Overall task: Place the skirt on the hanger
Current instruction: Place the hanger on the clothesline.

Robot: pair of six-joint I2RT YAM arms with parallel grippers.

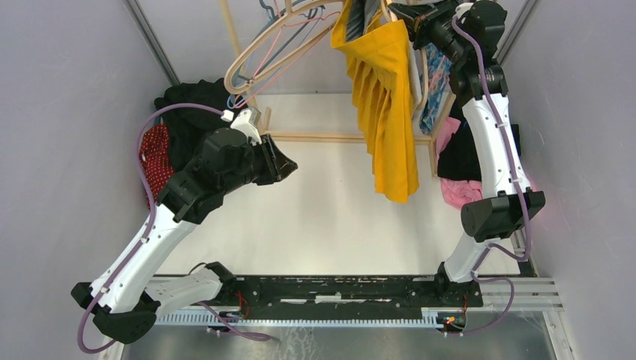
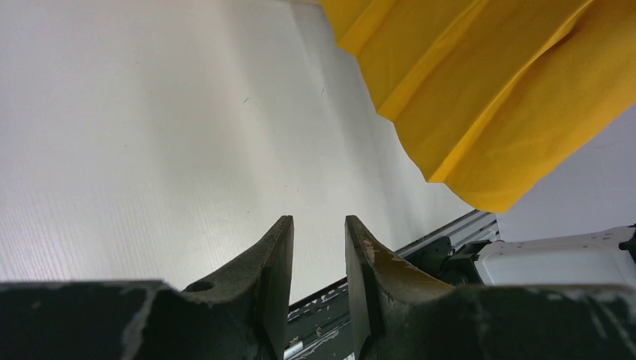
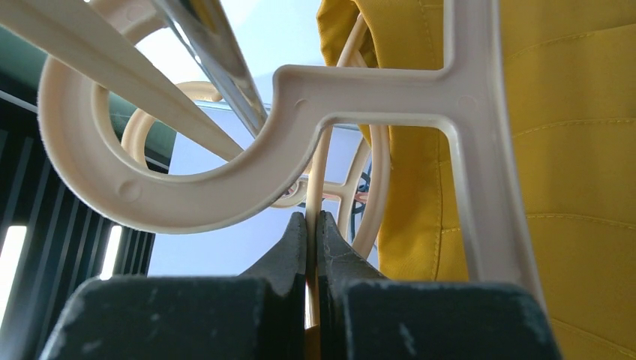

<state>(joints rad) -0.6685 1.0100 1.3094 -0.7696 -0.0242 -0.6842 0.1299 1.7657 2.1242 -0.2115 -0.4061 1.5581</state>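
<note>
Right tool [image 3: 311,219] seemingly pinches hanger [image 3: 375,82]

No text, label, brand or number can be read anywhere, though small details may be blurred.

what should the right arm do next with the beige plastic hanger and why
Probably open the right gripper and ease back. Its jaws pinch a thin beige bar by the beige plastic hanger, whose hook seems to sit over the shiny metal rail, and the yellow pleated skirt hangs from it. The open left gripper holds nothing.
</note>
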